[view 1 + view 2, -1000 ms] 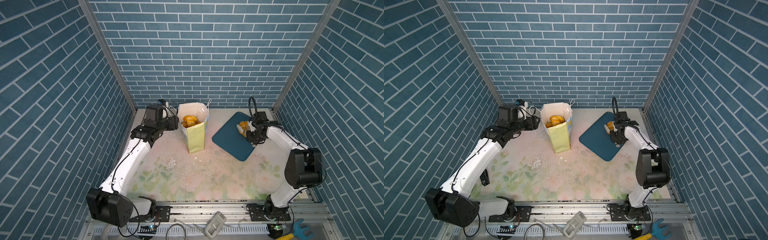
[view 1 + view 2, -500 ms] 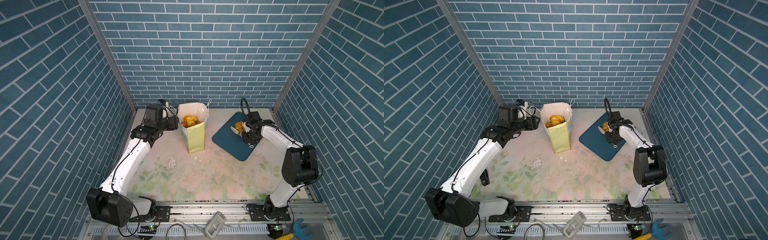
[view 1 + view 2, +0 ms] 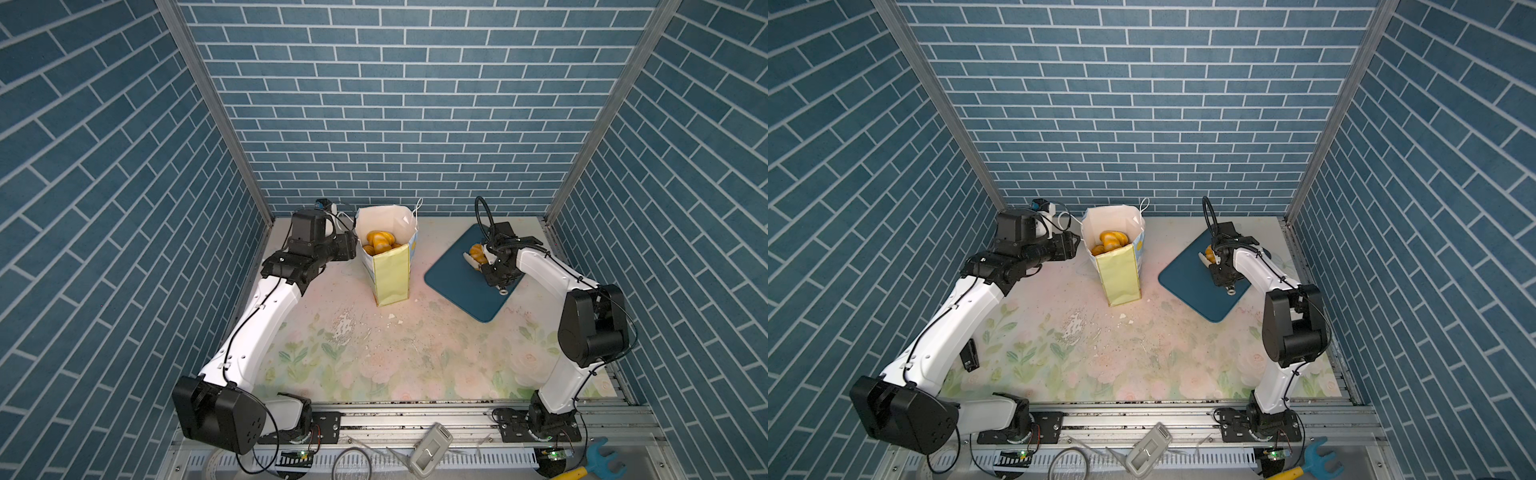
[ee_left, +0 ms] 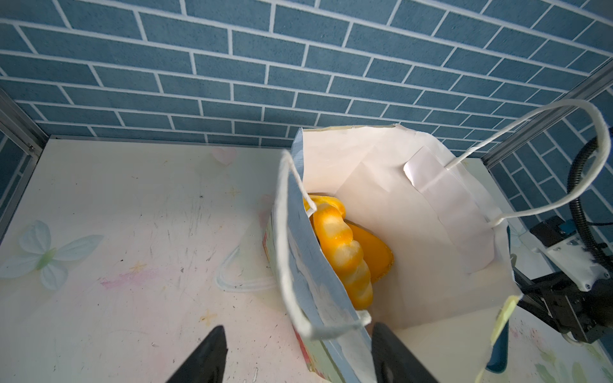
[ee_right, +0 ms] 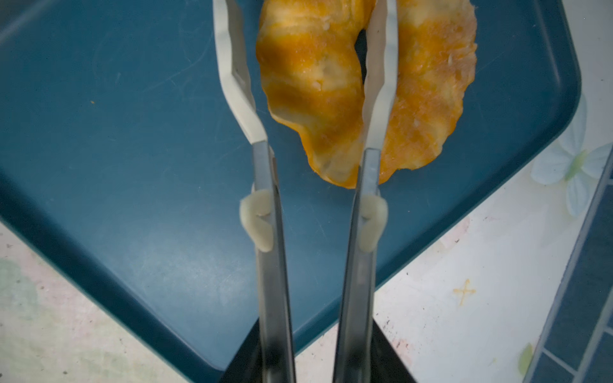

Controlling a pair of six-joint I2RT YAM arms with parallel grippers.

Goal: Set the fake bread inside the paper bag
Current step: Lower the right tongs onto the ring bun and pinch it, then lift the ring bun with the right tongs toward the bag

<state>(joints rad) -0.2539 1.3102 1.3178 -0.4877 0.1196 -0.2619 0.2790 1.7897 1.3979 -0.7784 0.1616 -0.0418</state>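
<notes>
With the ring-shaped bread (image 5: 315, 83) still on the tray (image 3: 453, 291), the right gripper (image 3: 471, 258) now hangs over it, blades still open around one side of the ring; transfer judged not yet under way

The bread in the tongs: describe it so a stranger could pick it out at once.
Look right of the tall paper bag to the dark blue tray. Over it, metal tongs stand open around one side of a ring-shaped golden bread, one arm through its hole. It is the only bread outside the bag; the other breads sit inside.
</notes>
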